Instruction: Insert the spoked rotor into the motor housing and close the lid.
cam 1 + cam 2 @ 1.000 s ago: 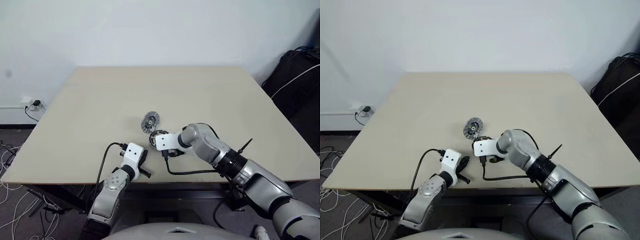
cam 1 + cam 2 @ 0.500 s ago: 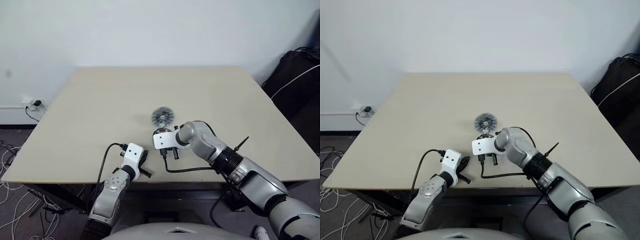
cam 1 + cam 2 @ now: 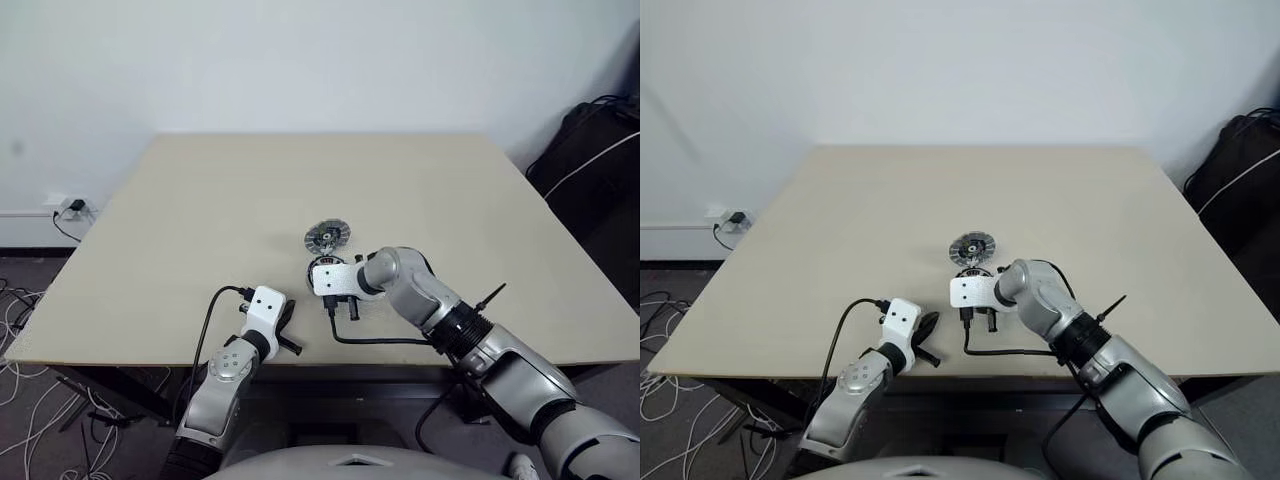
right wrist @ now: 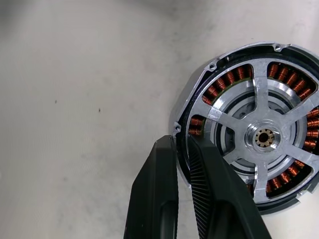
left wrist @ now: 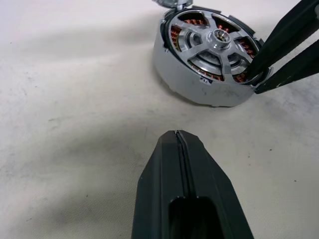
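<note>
Lab/office room — bare table (image 3: 200, 200), white wall (image 3: 300, 60), floor cables (image 3: 25, 420).

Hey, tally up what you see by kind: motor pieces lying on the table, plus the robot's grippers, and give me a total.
Motor housing with the spoked rotor seated inside: 1
Lid, joined to the housing's edge and open: 1
Grippers, left gripper and right gripper: 2
Total: 4

Your left black two-fingered gripper (image 5: 178, 135) rests with fingers pressed together; your right black two-fingered gripper (image 4: 180, 145) points steeply down, fingers nearly closed.
</note>
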### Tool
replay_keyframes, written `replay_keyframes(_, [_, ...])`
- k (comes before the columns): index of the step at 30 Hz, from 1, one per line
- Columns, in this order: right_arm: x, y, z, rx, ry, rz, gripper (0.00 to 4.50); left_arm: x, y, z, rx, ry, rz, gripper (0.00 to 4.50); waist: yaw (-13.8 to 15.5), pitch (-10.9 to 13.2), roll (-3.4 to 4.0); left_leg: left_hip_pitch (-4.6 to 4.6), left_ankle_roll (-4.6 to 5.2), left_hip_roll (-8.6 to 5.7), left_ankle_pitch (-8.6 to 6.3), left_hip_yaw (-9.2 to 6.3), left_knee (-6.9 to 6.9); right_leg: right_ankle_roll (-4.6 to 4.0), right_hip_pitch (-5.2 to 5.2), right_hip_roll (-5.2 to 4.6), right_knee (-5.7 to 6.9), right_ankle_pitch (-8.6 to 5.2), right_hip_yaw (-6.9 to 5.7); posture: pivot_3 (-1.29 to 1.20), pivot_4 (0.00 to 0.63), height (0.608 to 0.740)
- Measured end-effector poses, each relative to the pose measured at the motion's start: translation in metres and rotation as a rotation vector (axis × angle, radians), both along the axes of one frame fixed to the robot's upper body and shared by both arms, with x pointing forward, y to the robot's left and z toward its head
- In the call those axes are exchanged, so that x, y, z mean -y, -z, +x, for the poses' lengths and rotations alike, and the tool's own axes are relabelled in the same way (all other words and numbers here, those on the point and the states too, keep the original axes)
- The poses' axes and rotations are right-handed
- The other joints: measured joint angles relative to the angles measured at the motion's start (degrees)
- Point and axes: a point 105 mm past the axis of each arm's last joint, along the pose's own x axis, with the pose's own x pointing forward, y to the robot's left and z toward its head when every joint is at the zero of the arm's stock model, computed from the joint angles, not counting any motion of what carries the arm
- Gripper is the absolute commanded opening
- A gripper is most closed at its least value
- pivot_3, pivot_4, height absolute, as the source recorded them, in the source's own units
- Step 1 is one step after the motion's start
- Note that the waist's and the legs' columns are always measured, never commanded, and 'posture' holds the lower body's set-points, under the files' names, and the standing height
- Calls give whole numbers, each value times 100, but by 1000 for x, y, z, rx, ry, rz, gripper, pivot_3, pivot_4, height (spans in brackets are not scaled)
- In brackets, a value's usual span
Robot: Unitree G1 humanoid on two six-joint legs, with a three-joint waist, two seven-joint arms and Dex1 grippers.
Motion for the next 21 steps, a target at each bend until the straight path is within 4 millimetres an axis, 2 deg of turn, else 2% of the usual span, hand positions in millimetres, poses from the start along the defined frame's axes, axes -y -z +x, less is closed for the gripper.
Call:
replay_keyframes(7, [13, -6, -11, -39, 152, 95, 103, 1, 0, -1, -1, 7, -2, 0, 43, 2, -3, -26, -7, -3, 3, -1, 1, 0, -24, -6, -5, 0, -1, 0, 0, 740])
replay_keyframes(11, [22, -15, -21, -74, 270, 150, 103, 4, 1, -2, -5, 20, -5, 0, 41, 2, -3, -92, -16, -4, 9, -1, 19, 2, -88, -8, 2, 3, -1, 0, 0, 740])
replay_keyframes(16, [29, -29, -35, -132, 450, 246, 103, 5, 1, -3, -7, 30, -8, 0, 42, 2, -3, -98, -14, -4, 7, -1, 20, 1, -90, -12, 1, 3, 0, 0, 0, 740])
replay_keyframes(21, [18, -49, -43, -193, 599, 389, 22, 6, 1, -3, -9, 36, -9, 0, 40, 1, -3, -96, 6, -3, -5, -10, 29, 1, -83, -11, 4, 4, -1, 0, 0, 740])
